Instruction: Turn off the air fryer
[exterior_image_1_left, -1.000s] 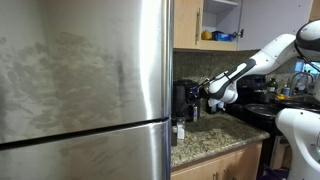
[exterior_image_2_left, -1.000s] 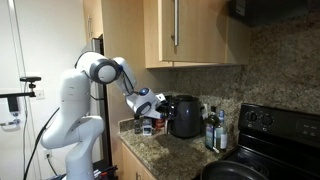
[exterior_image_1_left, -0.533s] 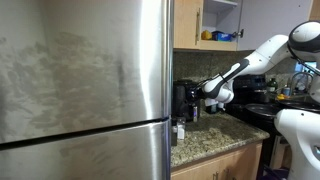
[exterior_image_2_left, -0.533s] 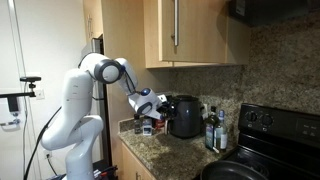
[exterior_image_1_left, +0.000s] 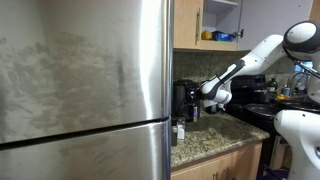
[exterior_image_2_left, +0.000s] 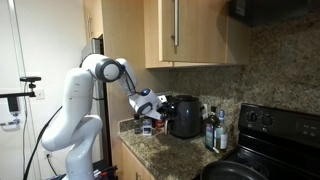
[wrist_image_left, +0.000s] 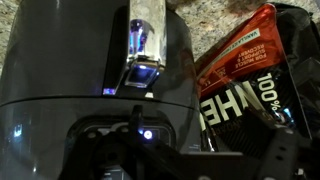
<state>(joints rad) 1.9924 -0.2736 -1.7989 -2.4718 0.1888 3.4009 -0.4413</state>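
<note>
Crowding the near edge of the wrist view, the gripper (wrist_image_left: 148, 165) is a dark tangle — parted or clenched, I cannot tell; close ahead stands the air fryer (wrist_image_left: 80, 90), its blue light (wrist_image_left: 147, 134) glowing just beyond the gripper, so the move looks like a short push forward; right of it leans a red-and-black bag (wrist_image_left: 250, 80); farther off, granite counter (wrist_image_left: 213, 22) — in an exterior view the arm (exterior_image_2_left: 128, 92) reaches from the left.
</note>
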